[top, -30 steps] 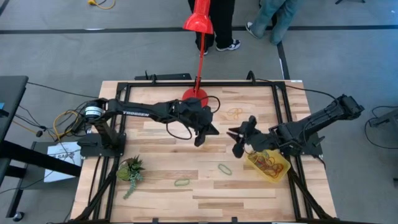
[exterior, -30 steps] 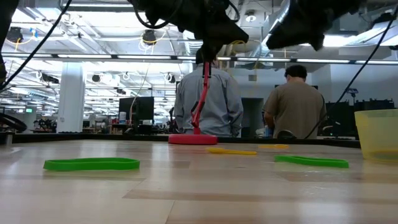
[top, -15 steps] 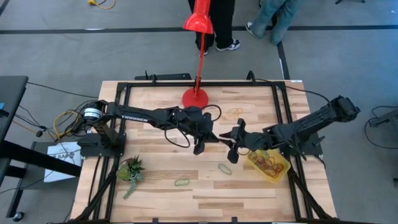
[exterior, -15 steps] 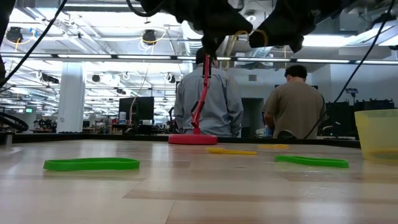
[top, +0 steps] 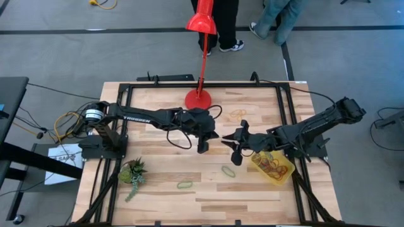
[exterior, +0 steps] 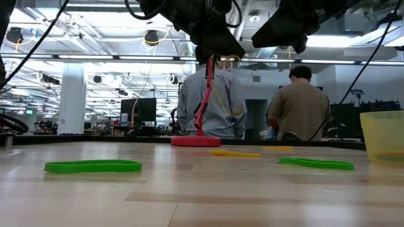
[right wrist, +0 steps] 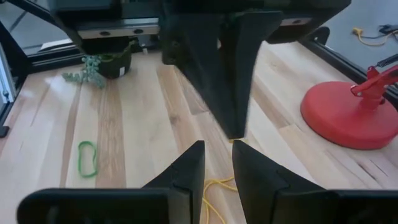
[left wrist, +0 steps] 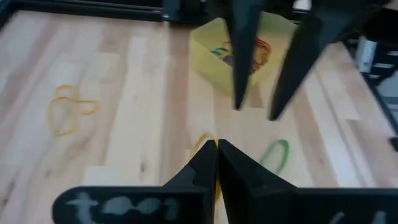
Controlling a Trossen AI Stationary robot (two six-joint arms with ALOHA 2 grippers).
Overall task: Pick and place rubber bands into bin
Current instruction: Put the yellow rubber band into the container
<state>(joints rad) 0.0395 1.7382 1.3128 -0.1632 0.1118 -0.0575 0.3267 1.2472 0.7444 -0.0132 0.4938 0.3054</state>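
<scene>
Over the middle of the table my left gripper [left wrist: 216,146] is shut, and a yellow rubber band [exterior: 230,61] dangles at its fingertips. My right gripper [right wrist: 217,149] faces it tip to tip, open by a narrow gap, its fingers [left wrist: 239,74] close in front of the left ones with nothing between them. The bin [top: 273,167], a yellow tray holding several rubber bands, stands on the table under the right arm. More rubber bands lie flat on the wood: two green ones [top: 228,170] [top: 184,185] and yellow ones [top: 238,115]. My left gripper has the yellow rubber band [left wrist: 202,148] at its shut fingertips. The fingers slant down toward the table's right side and cover the spot where they meet the band. The band hangs slack below them, lifted well clear of the table.
A red lamp base [top: 199,99] stands at the far middle, and a small green plant [top: 132,173] at the near left. A black frame [top: 126,94] runs round the table. Two people [exterior: 211,104] stand beyond the far edge. Bare wood lies along the near edge.
My right gripper has come toward the table's left, up to the left gripper, and has rolled a little. My left gripper has tipped further down. The hanging yellow band now sits lower and farther left in the low view.
</scene>
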